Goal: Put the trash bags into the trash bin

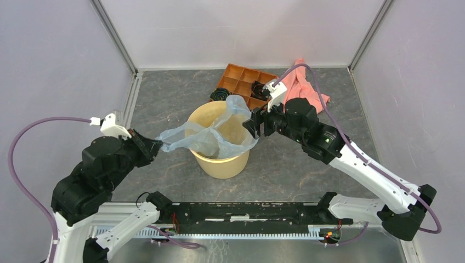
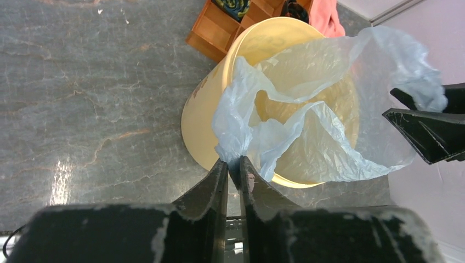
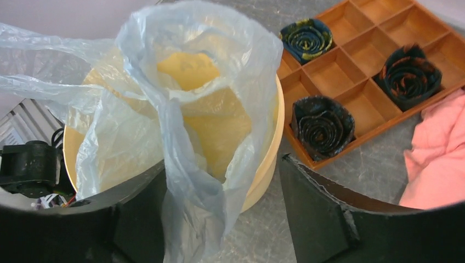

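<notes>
The trash bag [image 1: 211, 134] is a thin pale blue-grey film, spread open over the mouth of the tan-yellow trash bin [image 1: 219, 161] in the middle of the table. My left gripper [image 1: 159, 143] is shut on the bag's left edge, just outside the bin's rim. The pinch shows in the left wrist view [image 2: 233, 164], with the bag [image 2: 307, 131] stretching away over the bin [image 2: 205, 109]. My right gripper [image 1: 255, 123] is at the bin's right rim. In the right wrist view it [image 3: 222, 164] is open, and a fold of the bag [image 3: 186, 66] hangs between its jaws.
An orange compartment tray [image 1: 241, 76] with dark rolled items stands behind the bin, and also shows in the right wrist view [image 3: 340, 55]. A pink cloth [image 1: 304, 87] lies to its right. Walls enclose the table on three sides.
</notes>
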`<state>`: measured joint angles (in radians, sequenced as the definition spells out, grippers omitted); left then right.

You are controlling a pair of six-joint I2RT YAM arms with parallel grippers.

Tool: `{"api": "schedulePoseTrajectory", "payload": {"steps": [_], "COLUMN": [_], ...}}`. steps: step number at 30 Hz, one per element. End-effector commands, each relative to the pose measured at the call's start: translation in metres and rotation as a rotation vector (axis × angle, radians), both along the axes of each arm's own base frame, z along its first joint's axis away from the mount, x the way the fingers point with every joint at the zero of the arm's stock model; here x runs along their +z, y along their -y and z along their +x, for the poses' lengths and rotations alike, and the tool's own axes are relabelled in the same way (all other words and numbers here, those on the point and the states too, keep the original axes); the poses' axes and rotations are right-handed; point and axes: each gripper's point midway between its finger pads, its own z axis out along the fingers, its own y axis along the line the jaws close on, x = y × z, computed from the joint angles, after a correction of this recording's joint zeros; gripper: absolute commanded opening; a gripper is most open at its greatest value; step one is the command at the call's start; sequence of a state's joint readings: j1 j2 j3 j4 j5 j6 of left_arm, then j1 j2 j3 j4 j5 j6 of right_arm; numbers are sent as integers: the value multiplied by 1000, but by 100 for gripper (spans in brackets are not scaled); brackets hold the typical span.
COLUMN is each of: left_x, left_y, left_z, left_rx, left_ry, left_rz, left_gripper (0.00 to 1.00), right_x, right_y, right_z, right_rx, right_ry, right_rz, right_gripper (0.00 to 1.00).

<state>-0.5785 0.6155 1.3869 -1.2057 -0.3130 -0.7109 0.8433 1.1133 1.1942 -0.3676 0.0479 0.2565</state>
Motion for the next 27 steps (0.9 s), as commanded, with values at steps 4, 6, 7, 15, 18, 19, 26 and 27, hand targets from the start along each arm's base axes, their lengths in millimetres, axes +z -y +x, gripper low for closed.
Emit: {"api": "schedulePoseTrajectory", "payload": {"steps": [4, 6, 7, 15, 18, 19, 26, 27], "left_x": [-10, -11, -10, 6, 19, 22, -4, -4], "left_y": [3, 4, 4, 48, 63, 67, 97, 97], "left_z": [1, 1, 0, -5, 4, 8, 22, 24], "left_rx": [98, 119, 132, 115, 106, 103, 119, 126], "left_ry": [-185, -212, -225, -366, -355, -346, -456, -454], "left_rz": [-37, -57, -76, -379, -491, -523, -678, -690], "left_gripper": [31, 50, 62, 96, 97, 98, 87, 84], "right_x": [-14, -11, -10, -19, -19, -18, -10, -11], "right_y": [3, 8, 10, 6, 4, 5, -2, -3], "right_z": [-4, -3, -3, -14, -14, -14, -15, -16], "right_rx": [-37, -56, -67, -34, -26, -29, -7, -3], "right_ry": [-68, -58, -57, -53, -47, -44, -33, -36], "right_rz": [-11, -21, -15, 69, 74, 75, 127, 133], "right_gripper": [77, 75, 71, 50, 50, 50, 50, 50]}}
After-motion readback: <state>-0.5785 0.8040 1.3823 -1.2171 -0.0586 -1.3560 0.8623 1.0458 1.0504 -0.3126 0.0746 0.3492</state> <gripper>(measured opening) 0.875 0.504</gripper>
